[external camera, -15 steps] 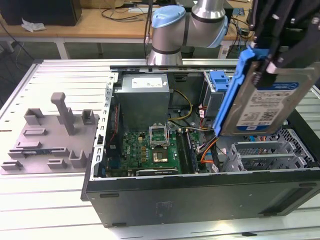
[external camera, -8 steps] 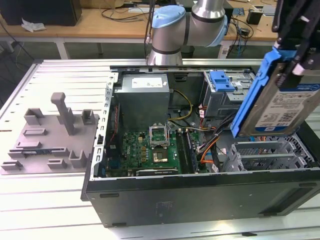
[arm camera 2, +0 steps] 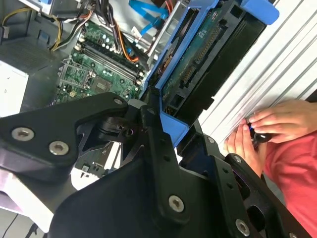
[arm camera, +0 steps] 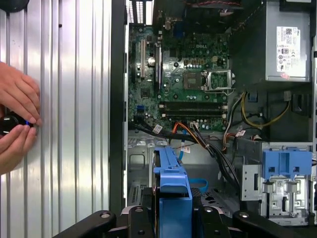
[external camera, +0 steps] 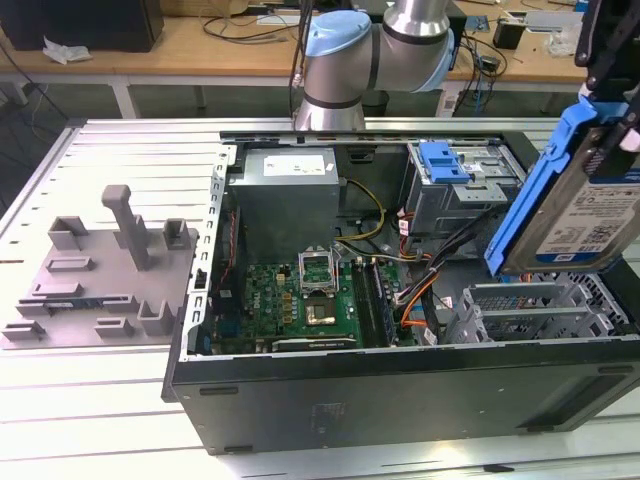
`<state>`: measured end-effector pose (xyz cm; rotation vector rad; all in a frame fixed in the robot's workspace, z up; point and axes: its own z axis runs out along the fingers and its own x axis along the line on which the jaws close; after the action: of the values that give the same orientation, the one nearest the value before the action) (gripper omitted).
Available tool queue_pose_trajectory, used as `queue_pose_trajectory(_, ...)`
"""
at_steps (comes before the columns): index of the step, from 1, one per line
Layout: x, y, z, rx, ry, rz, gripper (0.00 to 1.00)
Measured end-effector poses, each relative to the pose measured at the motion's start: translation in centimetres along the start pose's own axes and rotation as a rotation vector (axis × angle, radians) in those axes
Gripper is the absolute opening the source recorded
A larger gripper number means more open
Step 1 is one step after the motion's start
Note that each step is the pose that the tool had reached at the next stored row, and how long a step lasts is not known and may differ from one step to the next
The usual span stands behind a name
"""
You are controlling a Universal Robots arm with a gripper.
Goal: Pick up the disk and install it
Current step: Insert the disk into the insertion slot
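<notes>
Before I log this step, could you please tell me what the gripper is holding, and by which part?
The gripper holds the disk by its upper end, clamped across its thickness, above the open computer case.

One outside camera, two on the wrist.
The exterior view looks down at a slant over the bench into the open computer case. The first wrist view faces straight down into it past the tool; the second wrist view sits close, tilted along the disk. All three share the motherboard; both wrist views share a person's hands.
</notes>
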<state>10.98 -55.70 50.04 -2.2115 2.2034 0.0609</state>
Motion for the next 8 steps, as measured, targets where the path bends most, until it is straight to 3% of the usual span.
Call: queue_pose_trajectory(8,0.0,-0.26,0.04,0.0,0.0001,0.0,0.37)
